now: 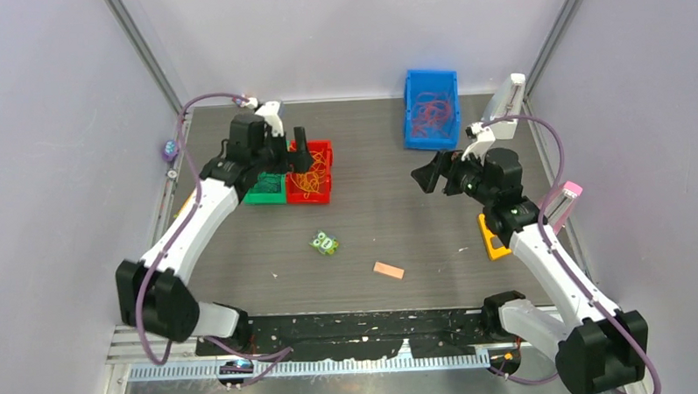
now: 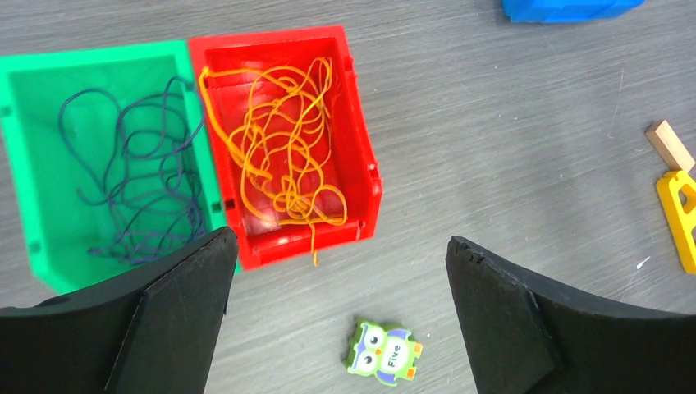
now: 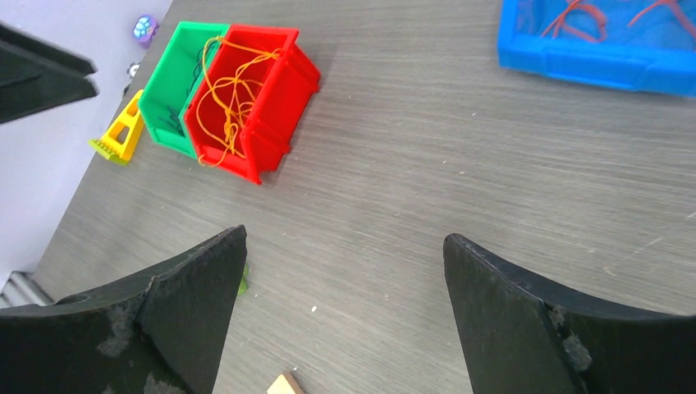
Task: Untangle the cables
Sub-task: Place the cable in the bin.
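Orange cables (image 2: 283,148) lie heaped in a red bin (image 2: 361,156); one strand hangs over its near wall. Dark purple cables (image 2: 135,176) lie in the green bin (image 2: 25,189) beside it. Red cables (image 1: 432,113) fill a blue bin (image 1: 410,107) at the back right. My left gripper (image 2: 338,271) hovers above the red bin's far side, open, nothing between its fingers (image 2: 176,304). My right gripper (image 3: 345,279) hangs open over bare table at mid right (image 1: 432,172). The red bin (image 3: 263,107) and the green bin (image 3: 160,90) also show in the right wrist view.
A green owl puzzle piece (image 2: 384,351) lies on the table in front of the red bin. A tan block (image 1: 388,270) lies near the front middle. Yellow wedges sit at the right (image 1: 492,237) and left (image 3: 121,135) edges. Grey walls enclose the table.
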Tool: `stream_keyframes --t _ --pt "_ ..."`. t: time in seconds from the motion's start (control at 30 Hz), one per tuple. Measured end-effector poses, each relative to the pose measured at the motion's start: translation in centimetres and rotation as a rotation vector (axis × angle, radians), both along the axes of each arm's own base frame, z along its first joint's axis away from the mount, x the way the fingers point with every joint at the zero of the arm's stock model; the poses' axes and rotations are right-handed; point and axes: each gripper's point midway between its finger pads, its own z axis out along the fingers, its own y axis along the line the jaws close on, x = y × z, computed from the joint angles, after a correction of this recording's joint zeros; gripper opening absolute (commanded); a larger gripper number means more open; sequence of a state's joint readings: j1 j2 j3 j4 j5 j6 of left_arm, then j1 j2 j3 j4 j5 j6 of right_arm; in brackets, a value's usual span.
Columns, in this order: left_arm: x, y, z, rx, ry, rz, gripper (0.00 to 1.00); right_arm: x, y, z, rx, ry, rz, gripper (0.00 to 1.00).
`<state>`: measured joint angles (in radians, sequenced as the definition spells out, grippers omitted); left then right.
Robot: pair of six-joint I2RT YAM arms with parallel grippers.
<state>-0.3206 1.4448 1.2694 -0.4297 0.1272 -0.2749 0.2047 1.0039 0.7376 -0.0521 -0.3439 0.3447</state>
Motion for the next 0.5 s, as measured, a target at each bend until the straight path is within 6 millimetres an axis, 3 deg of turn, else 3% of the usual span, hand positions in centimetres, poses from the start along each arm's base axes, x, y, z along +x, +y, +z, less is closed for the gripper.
stream_keyframes --t 0.2,0.33,0.4,0.5 --pt "-5.0 3.6 0.0 0.038 -0.133 0.068 1.00 -0.7 -1.7 0.3 -0.026 -0.142 -0.072 1.00" --pt "-7.7 6.1 -1.7 0.074 -0.201 0.133 1.00 -1.4 -3.3 -2.6 -0.037 -0.239 -0.152 1.00" --pt "-8.5 7.2 -2.7 0.089 -0.247 0.170 0.99 -1.9 -4.6 -4.9 -0.078 -0.270 -0.202 1.00" --pt "-9.2 9.6 -5.2 0.149 -0.330 0.245 1.00 -2.1 -6.4 -6.8 -0.171 -0.306 -0.265 1.00"
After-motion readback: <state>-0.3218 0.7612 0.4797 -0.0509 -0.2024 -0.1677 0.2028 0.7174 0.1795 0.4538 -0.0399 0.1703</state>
